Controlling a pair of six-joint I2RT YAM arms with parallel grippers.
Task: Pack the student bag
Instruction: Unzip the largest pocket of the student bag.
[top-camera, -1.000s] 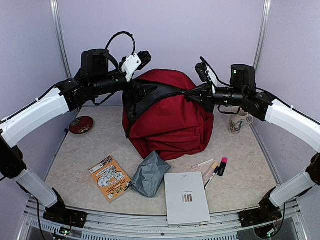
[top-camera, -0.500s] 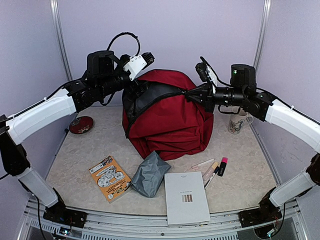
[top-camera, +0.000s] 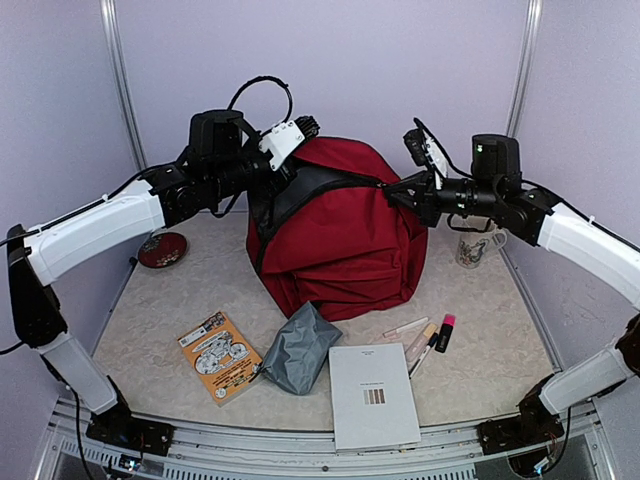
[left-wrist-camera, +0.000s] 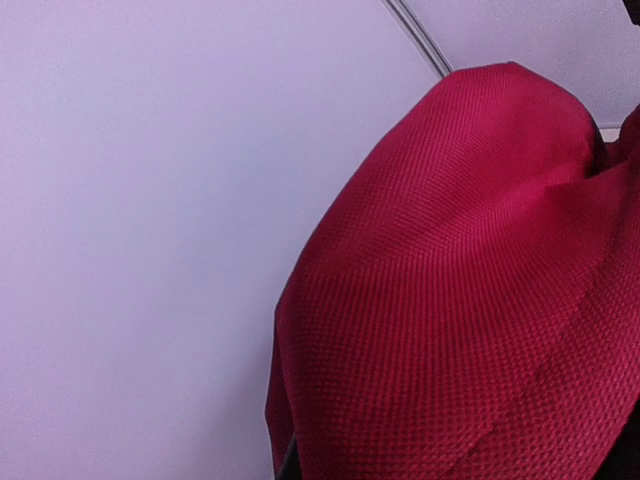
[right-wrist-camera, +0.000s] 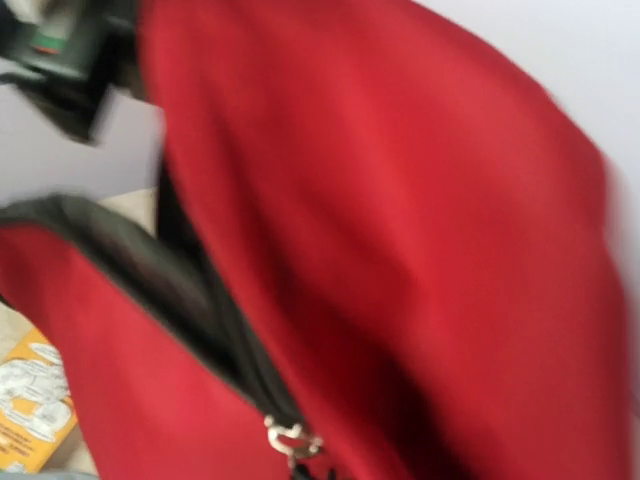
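Observation:
The student bag (top-camera: 340, 240), dark red with black zipper bands, stands upright at the back middle of the table. My left gripper (top-camera: 272, 178) is shut at its upper left edge, on the fabric by the black band. Its fingers are hidden. Red cloth (left-wrist-camera: 450, 300) fills the right side of the left wrist view right up to the lens. My right gripper (top-camera: 396, 190) is shut on the zipper pull at the bag's upper right. The silver zipper ring (right-wrist-camera: 290, 440) sits at the bottom of the blurred right wrist view, with the black zipper band (right-wrist-camera: 150, 290) running up to the left.
In front of the bag lie an orange booklet (top-camera: 220, 355), a grey pouch (top-camera: 298, 348), a white notebook (top-camera: 373, 395) and several pens with a pink highlighter (top-camera: 445, 332). A mug (top-camera: 478, 245) stands at the right and a dark red disc (top-camera: 162, 250) at the left.
My left gripper has moved right onto the bag's upper left edge and gone from open to shut. The right gripper has shifted a little to the right with the zipper pull.

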